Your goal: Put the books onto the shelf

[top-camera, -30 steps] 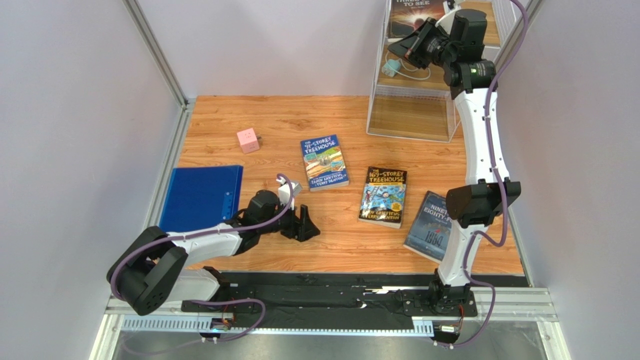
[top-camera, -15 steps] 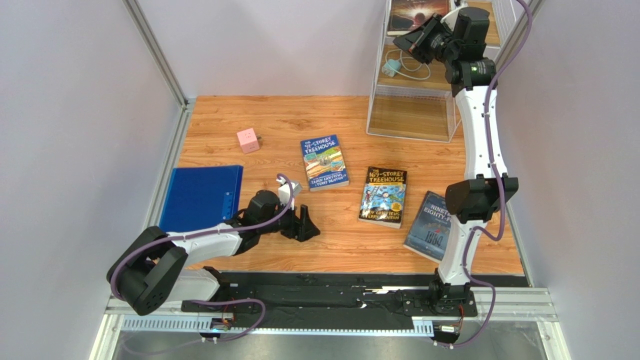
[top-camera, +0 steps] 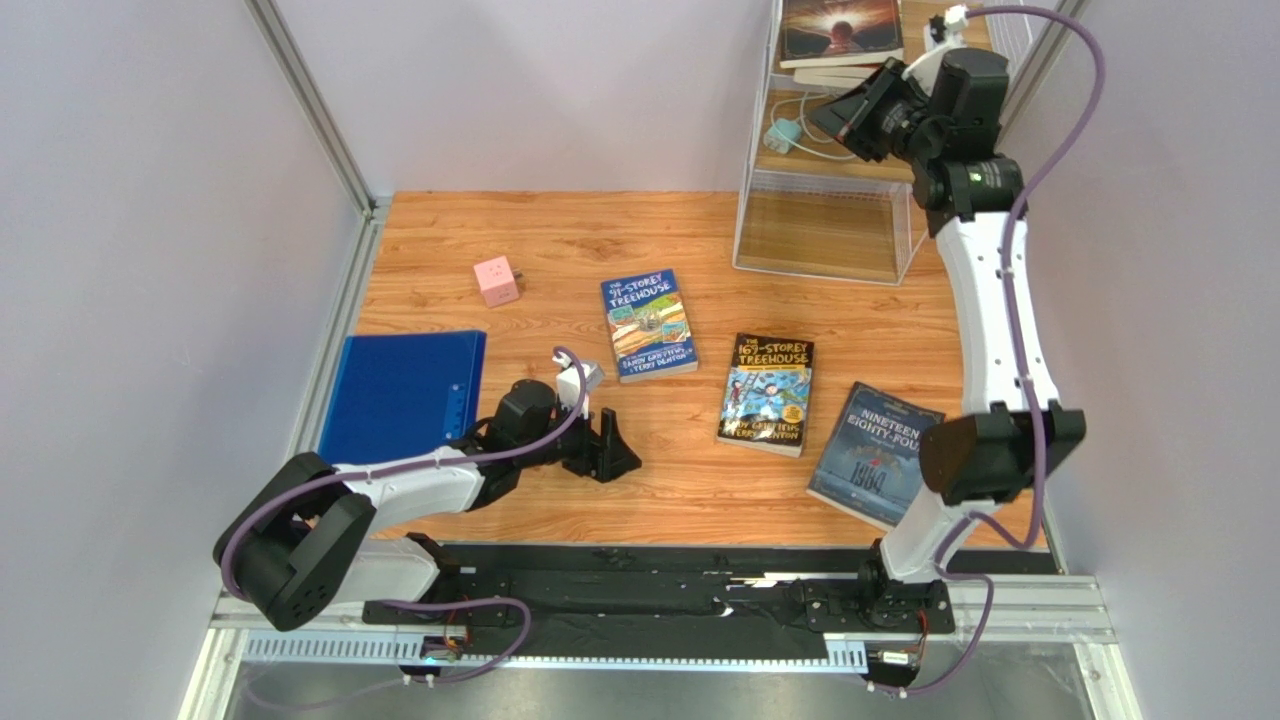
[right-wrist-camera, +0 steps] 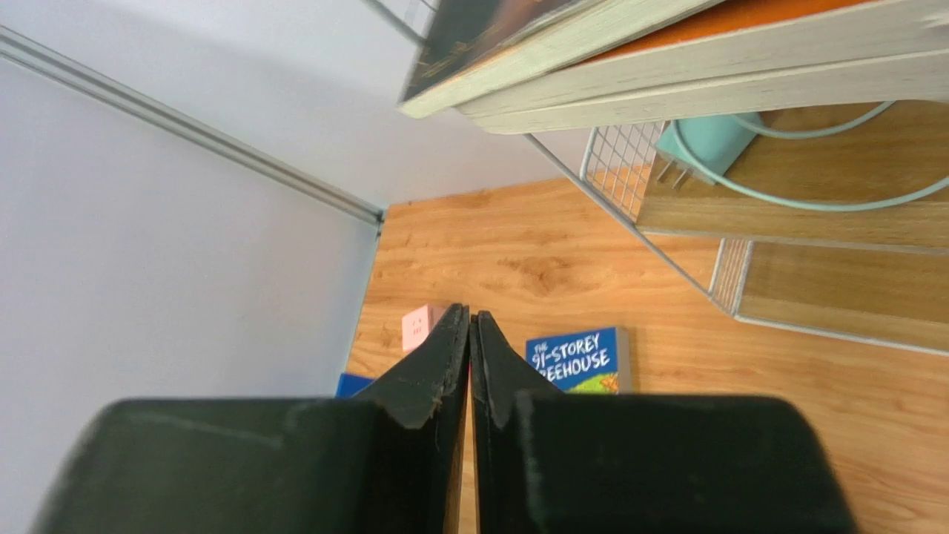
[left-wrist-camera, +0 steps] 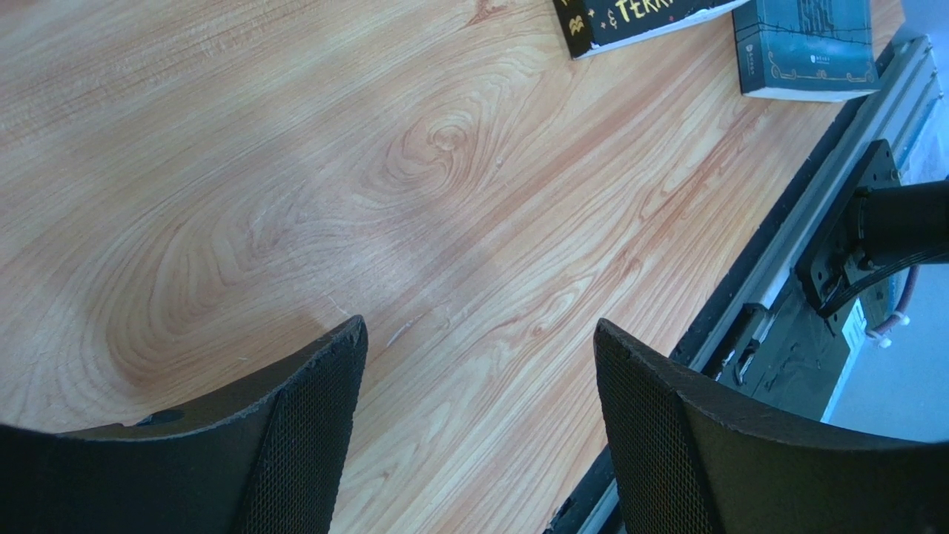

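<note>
A: Where are the paperbacks?

B: Two lie stacked flat on the top board of the tall white wire-frame shelf (top-camera: 819,233) — the dark glossy "Three Days to See" paperback (top-camera: 839,27) uppermost, with a second book (top-camera: 831,72) under it that shows a strip of orange cover above its pale page edges. Three rest flat on the honey-coloured wood-grain table (top-camera: 601,240): the blue cartoon "91-Storey Treehouse" paperback (top-camera: 649,323), the black cartoon Treehouse paperback (top-camera: 768,393) to its right, and the grey-blue "Nineteen Eighty-Four" paperback (top-camera: 875,450) nearest the right arm's base.

A: And the grippers?

B: The right gripper (right-wrist-camera: 469,323) is raised close to the shelf's upper tiers, its matte black fingers pressed together with nothing between them. The left gripper (left-wrist-camera: 479,339) sits low over the table, its mesh-textured pads (left-wrist-camera: 312,423) spread wide — only bare wood grain in the gap.

A: Anything else?

B: A flat plain blue folder (top-camera: 403,393) lies at the table's left edge, with a small pink cube (top-camera: 496,279) behind it. A mint-green plug with looped cable (top-camera: 781,138) sits on the shelf's middle board.
</note>
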{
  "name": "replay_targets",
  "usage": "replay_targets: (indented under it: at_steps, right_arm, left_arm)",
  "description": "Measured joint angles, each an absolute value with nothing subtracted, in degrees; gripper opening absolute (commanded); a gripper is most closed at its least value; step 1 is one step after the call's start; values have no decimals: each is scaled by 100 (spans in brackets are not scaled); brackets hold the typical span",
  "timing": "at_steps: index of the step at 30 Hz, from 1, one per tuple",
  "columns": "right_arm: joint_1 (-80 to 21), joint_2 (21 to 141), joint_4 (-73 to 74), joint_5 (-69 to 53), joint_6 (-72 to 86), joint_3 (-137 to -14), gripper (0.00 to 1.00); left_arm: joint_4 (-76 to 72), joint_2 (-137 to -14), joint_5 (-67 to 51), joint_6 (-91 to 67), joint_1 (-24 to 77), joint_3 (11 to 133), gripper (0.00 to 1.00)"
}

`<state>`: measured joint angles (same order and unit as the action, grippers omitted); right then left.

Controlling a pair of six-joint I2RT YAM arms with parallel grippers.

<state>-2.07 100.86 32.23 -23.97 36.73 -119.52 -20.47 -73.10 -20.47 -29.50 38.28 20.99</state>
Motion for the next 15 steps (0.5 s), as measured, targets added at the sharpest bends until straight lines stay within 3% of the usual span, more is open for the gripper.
replay_targets:
  at_steps: [6, 9, 10, 11, 13, 15]
  right_arm:
    - [-115, 8766, 3020, -1826, 3422, -11104, 31]
    - [-32, 8075, 2888, -1420, 3295, -10333, 56]
    - [5, 7896, 2810, -1315, 3301, -10064, 72]
    - [64, 7618, 2720, -1188, 3262, -9638, 81]
    - [228, 7203, 2609, -993, 3267, -8945, 94]
    - [425, 6965, 2545, -856, 3232, -8431, 97]
  left_arm:
    - [-2049, -7310, -2047, -2947, 3828, 2099, 79]
    - [-2047, -7310, -2047, -2947, 3828, 2099, 79]
    - [-2047, -7310, -2047, -2947, 3828, 2099, 79]
    - [-2047, -7308, -2047, -2947, 3828, 2099, 79]
    - [-2043, -7297, -2047, -2945, 3828, 2099, 80]
    - [-2040, -7279, -2047, -2943, 3828, 2099, 80]
